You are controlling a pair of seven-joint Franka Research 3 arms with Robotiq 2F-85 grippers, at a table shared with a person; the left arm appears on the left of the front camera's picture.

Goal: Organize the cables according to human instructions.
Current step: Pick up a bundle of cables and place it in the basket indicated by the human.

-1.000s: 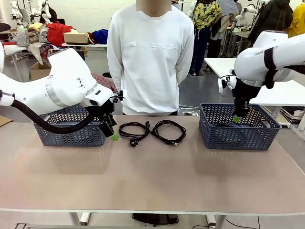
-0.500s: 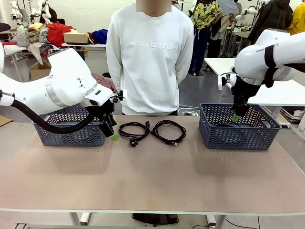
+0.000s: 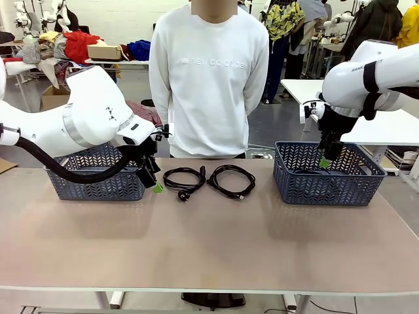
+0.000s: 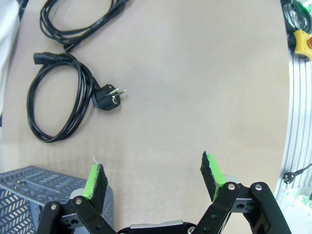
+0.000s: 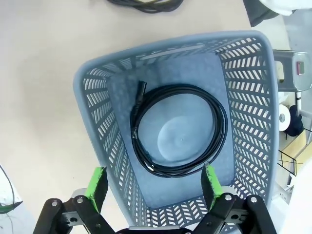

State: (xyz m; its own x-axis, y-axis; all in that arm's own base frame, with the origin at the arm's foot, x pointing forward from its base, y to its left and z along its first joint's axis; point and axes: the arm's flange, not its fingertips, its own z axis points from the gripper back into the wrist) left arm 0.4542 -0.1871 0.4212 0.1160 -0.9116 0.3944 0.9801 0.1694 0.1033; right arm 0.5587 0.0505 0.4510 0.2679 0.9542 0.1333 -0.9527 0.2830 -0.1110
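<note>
Two coiled black cables lie on the table in front of the person, one with a plug end and one to its right. The left wrist view shows the plug cable and the other cable beyond my fingers. My left gripper hovers open beside the left basket, short of the plug cable. A third cable lies coiled flat in the right basket. My right gripper hangs open above that basket, holding nothing.
A blue woven basket stands at the table's left, behind my left arm. The person stands at the far edge, hands behind the back. The near half of the table is bare. A metal rail runs along the table edge.
My right gripper has risen a little above the right basket, with the cable left lying inside. The left arm and the two table cables have not moved.
</note>
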